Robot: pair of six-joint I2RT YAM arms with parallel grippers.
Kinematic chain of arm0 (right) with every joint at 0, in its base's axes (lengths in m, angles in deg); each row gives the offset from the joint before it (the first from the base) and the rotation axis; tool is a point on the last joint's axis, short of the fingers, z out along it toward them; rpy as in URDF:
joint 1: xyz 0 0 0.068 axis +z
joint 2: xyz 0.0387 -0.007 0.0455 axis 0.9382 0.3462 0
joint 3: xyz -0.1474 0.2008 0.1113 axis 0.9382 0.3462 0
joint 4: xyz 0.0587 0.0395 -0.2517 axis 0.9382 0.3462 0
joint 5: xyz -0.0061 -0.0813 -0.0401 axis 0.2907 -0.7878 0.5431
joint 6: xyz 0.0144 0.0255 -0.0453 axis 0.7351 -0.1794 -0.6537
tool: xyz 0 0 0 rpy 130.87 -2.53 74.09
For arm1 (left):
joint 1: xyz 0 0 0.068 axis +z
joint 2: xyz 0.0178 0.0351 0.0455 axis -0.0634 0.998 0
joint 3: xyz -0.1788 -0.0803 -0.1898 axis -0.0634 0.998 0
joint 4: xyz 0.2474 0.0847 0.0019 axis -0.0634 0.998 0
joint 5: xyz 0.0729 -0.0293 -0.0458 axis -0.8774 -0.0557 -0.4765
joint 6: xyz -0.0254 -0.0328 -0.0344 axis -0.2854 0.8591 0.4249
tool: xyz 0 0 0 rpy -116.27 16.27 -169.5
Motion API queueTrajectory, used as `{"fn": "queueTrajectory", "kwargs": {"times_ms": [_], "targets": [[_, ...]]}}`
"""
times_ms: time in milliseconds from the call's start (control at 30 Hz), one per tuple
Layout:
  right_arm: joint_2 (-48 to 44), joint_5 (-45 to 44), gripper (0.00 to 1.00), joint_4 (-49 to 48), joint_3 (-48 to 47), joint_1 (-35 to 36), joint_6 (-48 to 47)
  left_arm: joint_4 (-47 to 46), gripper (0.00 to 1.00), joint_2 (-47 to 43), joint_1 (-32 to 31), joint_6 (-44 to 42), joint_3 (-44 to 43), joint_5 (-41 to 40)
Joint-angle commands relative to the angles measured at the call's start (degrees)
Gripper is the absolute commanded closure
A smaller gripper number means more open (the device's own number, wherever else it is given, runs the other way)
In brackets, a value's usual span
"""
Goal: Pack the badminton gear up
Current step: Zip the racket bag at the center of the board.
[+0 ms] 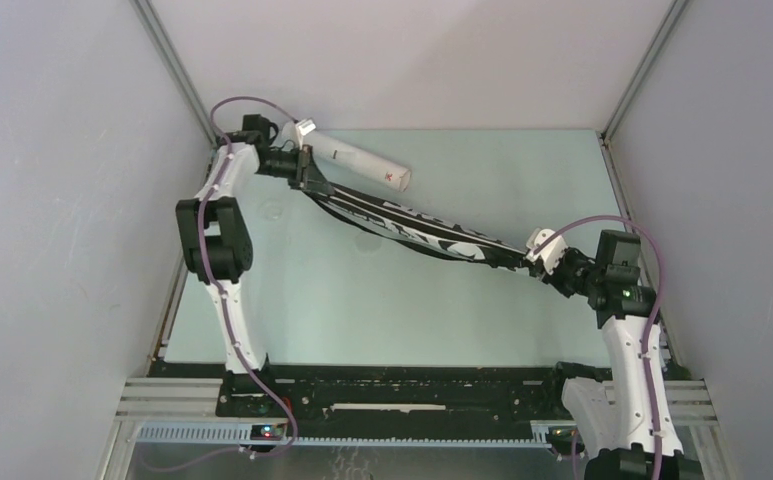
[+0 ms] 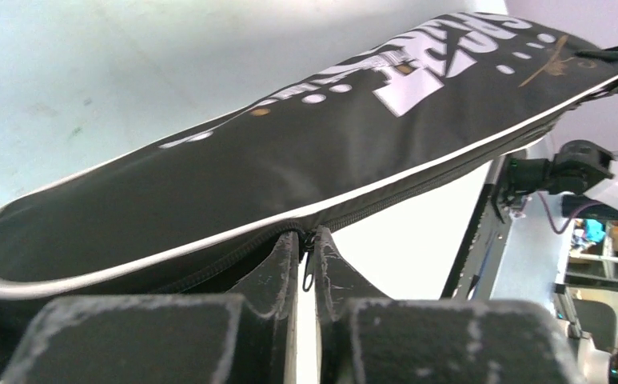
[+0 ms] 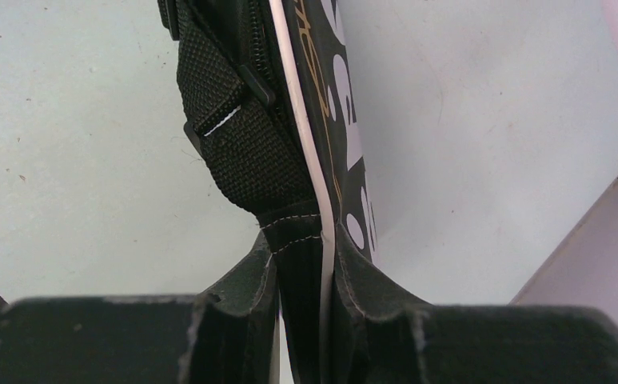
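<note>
- The black bag [image 1: 412,225] is held up off the table [image 1: 362,310], stretched in a slant line from the far left to the middle right between the two arms.
- In the overhead view the bag is seen nearly edge-on, with its white-lettered face turned up and toward the far side.
- The left pincer [image 1: 307,172] is set at the bag's far-left end. In the left wrist view the fingers [image 2: 269,276] are drawn almost together, clamped at the bag's [image 2: 273,168] zipped edge, with the zip pull [image 2: 309,268] between them.
- The zip is seen closed along the stretch of the edge that shows beyond the pull, under a line of white piping [image 2: 209,244].
- The right pincer [image 1: 540,256] is set at the bag's other end. In the right wrist view the fingers [image 3: 249,276] are clamped on the stitched black fabric at the tip of the bag [image 3: 249,48], just below a woven strap [image 3: 237,136].
- The bag hangs on edge in that view, with its white lettering [image 3: 352,120] on the side facing right.
- A white tube [image 1: 357,160] is laid on the table at the far left, just behind the left pincer and the bag's end, slanted with its open end toward the right. Whether it touches the bag cannot be told.
</note>
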Motion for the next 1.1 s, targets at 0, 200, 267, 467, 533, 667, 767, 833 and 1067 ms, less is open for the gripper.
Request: {"fn": "queueTrajectory", "kwargs": {"times_ms": [0, 200, 267, 467, 533, 667, 767, 833, 1067], "targets": [[1.52, -18.53, 1.00, 6.23, -1.06, -8.09, 1.90, 1.79, 0.95, 0.46, 11.32, -10.42, -5.69, -14.95], [2.99, -17.61, 1.00, 5.68, -1.85, -10.93, 0.55, 4.42, 0.94, 1.52, 15.11, -14.99, -7.65, -19.82], [3.36, -17.42, 1.00, 5.05, -1.85, -11.82, 0.08, 4.49, 0.93, 1.64, 16.04, -16.48, -7.96, -21.82], [4.44, -16.89, 1.00, 4.18, -2.32, -13.29, -0.25, 4.20, 0.92, 2.01, 18.22, -19.15, -7.91, -26.69], [4.87, -16.11, 1.00, 3.99, -2.56, -13.36, -0.28, 4.29, 0.91, 1.69, 18.70, -19.97, -7.38, -27.37], [5.01, -13.86, 1.00, 4.57, -3.53, -11.84, 0.67, 3.89, 0.86, -0.88, 18.80, -20.91, -4.25, -26.43], [4.39, -12.94, 1.00, 4.32, -3.69, -8.92, 1.53, 2.83, 0.84, -4.65, 18.82, -20.91, 0.00, -23.38], [4.45, -13.44, 1.00, 2.88, -3.70, -7.28, 2.09, 1.45, 0.84, -7.93, 18.96, -20.80, 4.61, -21.54], [5.22, -8.17, 1.00, 0.21, -3.70, -6.59, 3.58, -4.43, 0.85, -18.13, 19.95, -20.71, 18.23, -19.74]]}}
